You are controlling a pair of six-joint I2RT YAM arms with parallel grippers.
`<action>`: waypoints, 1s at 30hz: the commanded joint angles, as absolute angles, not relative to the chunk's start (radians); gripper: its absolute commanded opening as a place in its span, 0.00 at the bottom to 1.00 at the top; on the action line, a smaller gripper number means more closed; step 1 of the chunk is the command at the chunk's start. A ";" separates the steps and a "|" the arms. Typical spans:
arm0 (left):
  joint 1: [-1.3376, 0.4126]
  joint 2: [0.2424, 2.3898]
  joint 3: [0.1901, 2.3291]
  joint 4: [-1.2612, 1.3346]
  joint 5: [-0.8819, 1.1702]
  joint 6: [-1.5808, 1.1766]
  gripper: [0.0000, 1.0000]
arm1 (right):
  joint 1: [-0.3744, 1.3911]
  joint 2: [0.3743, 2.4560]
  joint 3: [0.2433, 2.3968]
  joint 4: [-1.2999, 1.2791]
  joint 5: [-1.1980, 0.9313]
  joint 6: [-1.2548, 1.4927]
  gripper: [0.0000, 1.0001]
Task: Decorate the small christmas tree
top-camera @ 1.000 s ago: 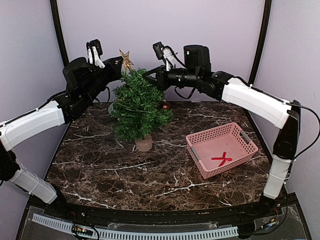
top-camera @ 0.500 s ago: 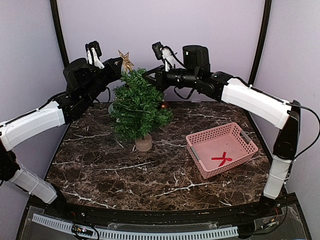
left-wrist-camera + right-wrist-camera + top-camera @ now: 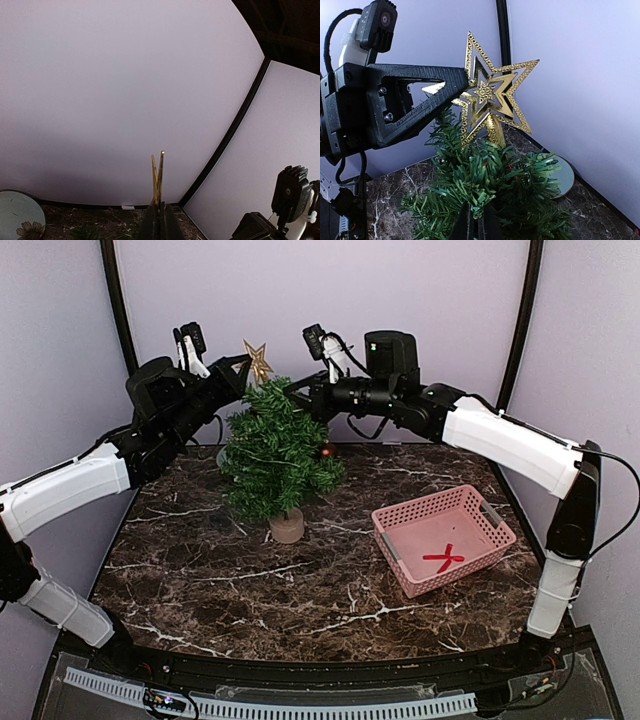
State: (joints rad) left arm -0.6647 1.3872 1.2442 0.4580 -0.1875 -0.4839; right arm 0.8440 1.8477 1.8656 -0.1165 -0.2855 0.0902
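The dark marble desk (image 3: 200,580) is seen filling the lower half of the overhead view. The small christmas tree (image 3: 275,455) is stood on it left of centre, toward the top of the frame, on its tan base. A pink basket (image 3: 400,560) is set right of centre, well apart from the tree, and a red bow (image 3: 443,558) is seen inside it. A gold star (image 3: 258,362) is held just above the treetop, upper left of centre, pinched by the closed left fingers (image 3: 240,370). The right fingers (image 3: 297,392) are closed too, and a sprig near the top appears to be gripped by them, so the tree is judged to be steadied. The step in hand is taken to be the topping of the tree. For the next move, the star's foot must be lined up over the top sprig and lowered onto it before being released, with the tree guarded against tipping
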 commanded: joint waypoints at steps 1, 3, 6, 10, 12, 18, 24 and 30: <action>-0.663 1.373 1.246 0.475 -0.117 -0.491 0.00 | 0.855 1.839 1.857 -0.112 -0.270 0.088 0.00; -0.663 1.373 1.241 0.474 -0.108 -0.489 0.00 | 0.854 1.842 1.858 -0.112 -0.269 0.087 0.00; -0.664 1.372 1.230 0.465 -0.100 -0.491 0.00 | 0.854 1.845 1.860 -0.112 -0.268 0.086 0.00; -0.664 1.364 1.211 0.455 -0.102 -0.498 0.00 | 0.854 1.849 1.861 -0.113 -0.270 0.084 0.00; -0.664 1.362 1.209 0.438 -0.109 -0.500 0.00 | 0.854 1.851 1.863 -0.114 -0.272 0.082 0.00; -0.663 1.361 1.191 0.397 -0.132 -0.524 0.00 | 0.855 1.850 1.859 -0.117 -0.275 0.078 0.00; -0.664 1.365 1.200 0.366 -0.141 -0.527 0.00 | 0.854 1.854 1.859 -0.121 -0.278 0.075 0.00; -0.664 1.358 1.222 0.360 -0.142 -0.486 0.00 | 0.854 1.853 1.861 -0.124 -0.277 0.074 0.00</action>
